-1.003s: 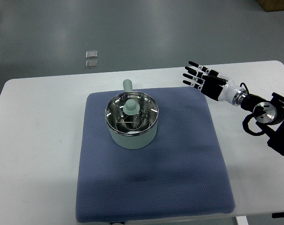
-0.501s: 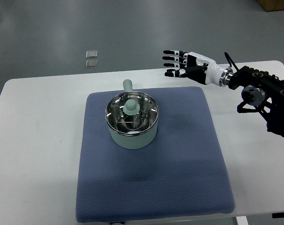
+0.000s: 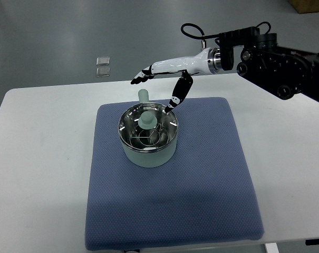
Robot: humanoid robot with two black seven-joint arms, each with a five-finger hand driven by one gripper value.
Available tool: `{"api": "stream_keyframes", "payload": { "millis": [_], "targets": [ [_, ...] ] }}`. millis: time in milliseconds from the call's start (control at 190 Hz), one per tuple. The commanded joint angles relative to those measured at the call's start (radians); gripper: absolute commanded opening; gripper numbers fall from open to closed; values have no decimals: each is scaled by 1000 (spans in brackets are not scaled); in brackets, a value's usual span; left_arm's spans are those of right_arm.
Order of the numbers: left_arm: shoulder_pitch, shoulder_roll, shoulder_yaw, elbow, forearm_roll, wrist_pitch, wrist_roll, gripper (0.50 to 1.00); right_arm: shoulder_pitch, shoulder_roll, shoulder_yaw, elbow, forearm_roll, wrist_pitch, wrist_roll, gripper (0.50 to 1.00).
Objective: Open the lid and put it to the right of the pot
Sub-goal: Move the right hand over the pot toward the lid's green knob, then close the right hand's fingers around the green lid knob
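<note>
Top view: my right hand (image 3: 167,79), fingers released, hovers above-right of the glass lid's pale-green knob (image 3: 147,119), not yet lined up for grasping.

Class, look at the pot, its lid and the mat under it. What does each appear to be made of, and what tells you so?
Pot: pale green matte outside, probably enamelled or coated metal.
Lid: likely glass in a shiny steel rim, reflective, with a green knob.
Mat: blue dimpled fabric or foam, dull and textured.

I see pot (image 3: 147,142) on mat (image 3: 201,200), mid-table (image 3: 43,158), lid (image 3: 146,125) on it; right hand (image 3: 167,79) above, just behind-right.
</note>
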Motion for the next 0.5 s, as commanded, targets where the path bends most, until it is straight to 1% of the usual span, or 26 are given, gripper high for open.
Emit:
{"api": "stream_keyframes", "payload": {
  "millis": [0,69,195,322,496],
  "targets": [
    [-2,0,0,0,0,0,0,1000,60,36,-95,-1,-29,-44,17,930],
    [-3,0,0,0,0,0,0,1000,82,56,-149,-1,-71,-58,30,928],
    [-5,0,0,0,0,2,0,1000,89,94,-194,-1,-91,-68,30,928],
    [-5,0,0,0,0,2,0,1000,88,96,-200,-1,-94,-68,28,924],
    [-5,0,0,0,0,2,0,1000,86,94,-201,-1,-103,-70,30,901]
  ]
}}
